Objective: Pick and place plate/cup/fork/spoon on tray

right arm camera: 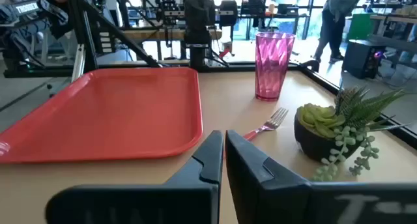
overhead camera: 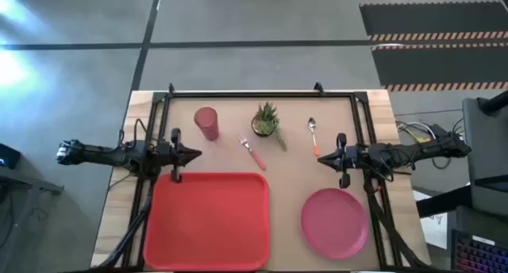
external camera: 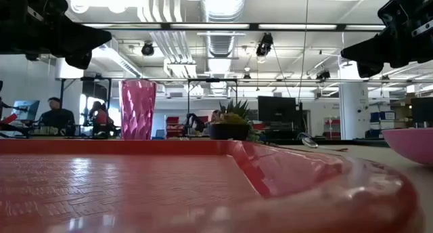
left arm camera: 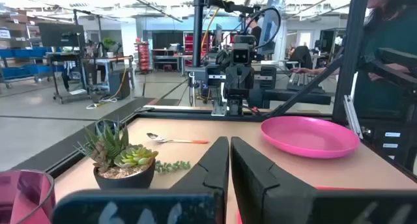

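Progress: nothing placed yet; tray (overhead camera: pixel 208 221) bare, all four items left.
Plate (overhead camera: pixel 334 223): on desk, right of tray.
Cup (overhead camera: pixel 206 122), fork (overhead camera: pixel 253 152), spoon (overhead camera: pixel 313 133): behind tray, flanking a plant (overhead camera: pixel 267 121).
Left gripper (overhead camera: pixel 193 155), right gripper (overhead camera: pixel 323 159): jaws closed, empty.
Low view: hides fork; high view shows it.

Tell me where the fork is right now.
In the high view the fork lies on the bare table between the cup and the potted plant, just beyond the tray.
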